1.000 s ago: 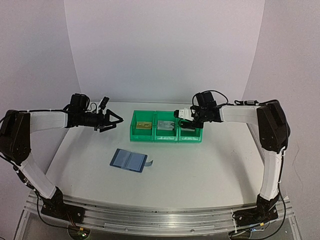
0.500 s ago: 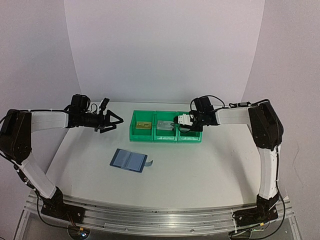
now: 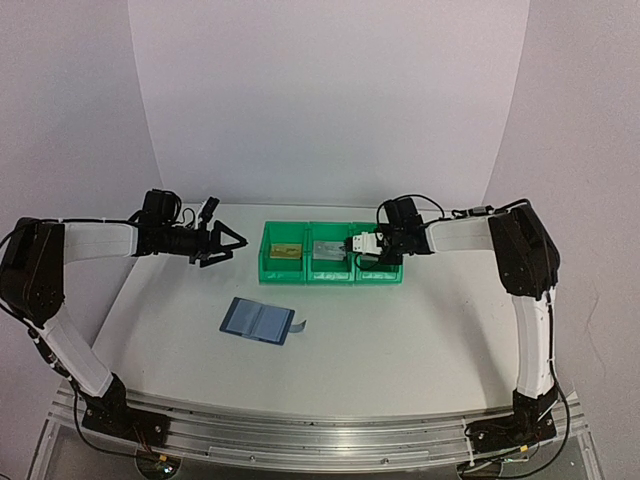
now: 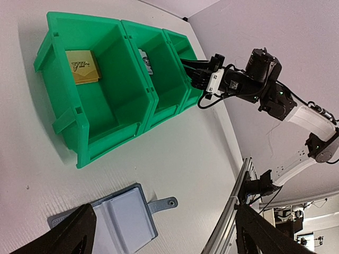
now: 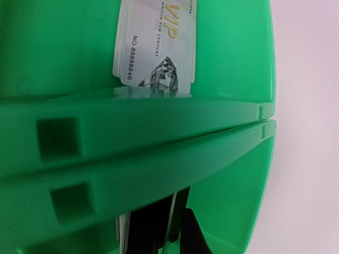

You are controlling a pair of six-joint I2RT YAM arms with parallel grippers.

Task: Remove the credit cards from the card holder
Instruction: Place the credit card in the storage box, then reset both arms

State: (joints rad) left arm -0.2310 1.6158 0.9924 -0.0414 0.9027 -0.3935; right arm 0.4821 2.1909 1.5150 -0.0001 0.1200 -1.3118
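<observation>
a: top external view first. where does the card holder [image 3: 258,321] lie for us?

b: it lies open and flat on the table [image 3: 420,330], at about 5 o'clock from our left gripper [image 3: 228,245] and about 8 o'clock from our right gripper [image 3: 358,247]. its long axis goes nearly from 9 to 3 o'clock. our left arm is the nearer one.

a: and the credit cards?

b: the gold card [image 3: 288,250] lies in the left green bin [image 3: 268,268] and the silver card [image 3: 328,248] in the middle bin [image 3: 333,275]. in the sleeves of the holder we see no card.

a: how are the fingers?

b: our left fingers [image 4: 74,235] are spread wide and hold nothing. our right gripper is down at the right bin [image 3: 385,272], just past the wall it shares with the middle bin. in the right wrist view something dark and thin stands there with a pale edge beside it, but we cannot tell whether the jaws are closed on a card.

a: so what does the next move depend on?

b: we judge it is the drop of the last card. what matters is that our right fingertips are on the 3 o'clock side of that shared wall, inside the right bin and not over the silver card. if so, we only need to let go and lift straight up.
</observation>
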